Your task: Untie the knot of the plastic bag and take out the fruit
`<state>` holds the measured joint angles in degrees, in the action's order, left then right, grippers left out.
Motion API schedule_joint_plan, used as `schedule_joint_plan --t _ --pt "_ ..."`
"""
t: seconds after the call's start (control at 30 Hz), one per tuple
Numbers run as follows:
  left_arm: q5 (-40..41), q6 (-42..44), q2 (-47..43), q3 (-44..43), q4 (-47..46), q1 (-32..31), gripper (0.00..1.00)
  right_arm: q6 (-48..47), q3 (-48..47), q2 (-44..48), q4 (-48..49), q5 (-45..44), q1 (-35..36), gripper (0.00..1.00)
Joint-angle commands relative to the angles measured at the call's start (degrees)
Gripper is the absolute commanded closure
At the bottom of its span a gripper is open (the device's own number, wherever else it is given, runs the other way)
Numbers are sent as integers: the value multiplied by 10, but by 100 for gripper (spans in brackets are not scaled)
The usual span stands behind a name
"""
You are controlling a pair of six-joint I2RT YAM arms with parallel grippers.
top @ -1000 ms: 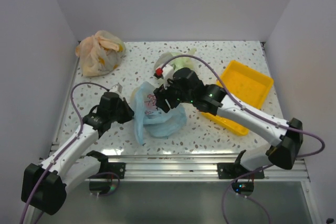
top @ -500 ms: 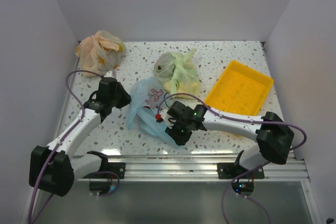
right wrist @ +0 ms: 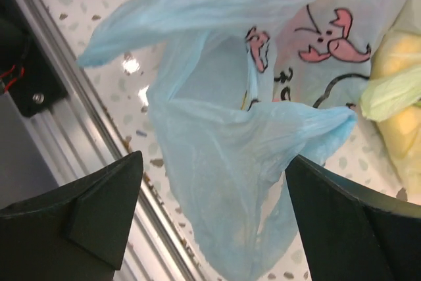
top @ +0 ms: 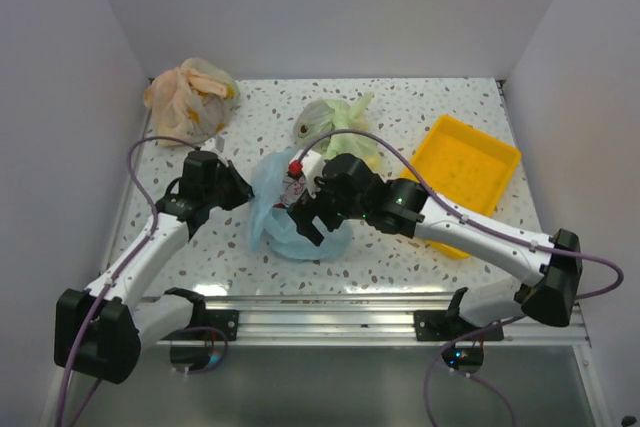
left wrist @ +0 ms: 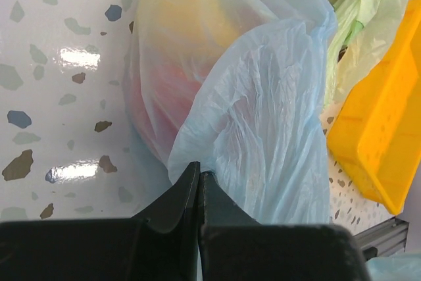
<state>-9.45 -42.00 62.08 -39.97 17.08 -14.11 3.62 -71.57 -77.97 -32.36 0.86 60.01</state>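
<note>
The untying looks largely done, as far as can be judged. No tight knot shows in any view, and in the right wrist view the plastic bag (right wrist: 217, 195) has a loose strip of handle lying across its top, with a hollow like an open mouth below it. I cannot say for sure that the mouth is fully free. The emptying has not begun: the fruit (left wrist: 174, 27) shows only as yellow and red shapes through the thin blue film, and none of it lies on the tabletop (top: 420, 107) or in the yellow tray (top: 465, 162). The bag sits slumped in the middle of the tabletop, just in front of the green bag (top: 340, 117) and to the left of the tray. The left gripper (left wrist: 198, 174) is at the bag's left edge with its fingers pressed together on a fold of the blue plastic, pinning that side. The right gripper (right wrist: 214, 162) hangs over the near right part of the bag with its fingers spread wide and holding nothing. The crumpled plastic lies between and below them, and the printed patch is just beyond.
</note>
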Motion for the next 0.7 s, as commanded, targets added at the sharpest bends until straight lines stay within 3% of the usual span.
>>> schedule_joint_plan --t 0.0,0.13,0.33,0.67 --pt "-22 25 -15 2 8 2 100 -6 -29 -57 42 -41 1 7" --pt "-19 36 -22 -3 21 2 100 6 -63 -98 53 -32 1 7" --pt "-13 39 -34 5 28 2 100 10 -63 -47 80 -46 1 7" --pt "16 45 -41 8 41 2 100 -54 -190 3 -34 -73 1 8"
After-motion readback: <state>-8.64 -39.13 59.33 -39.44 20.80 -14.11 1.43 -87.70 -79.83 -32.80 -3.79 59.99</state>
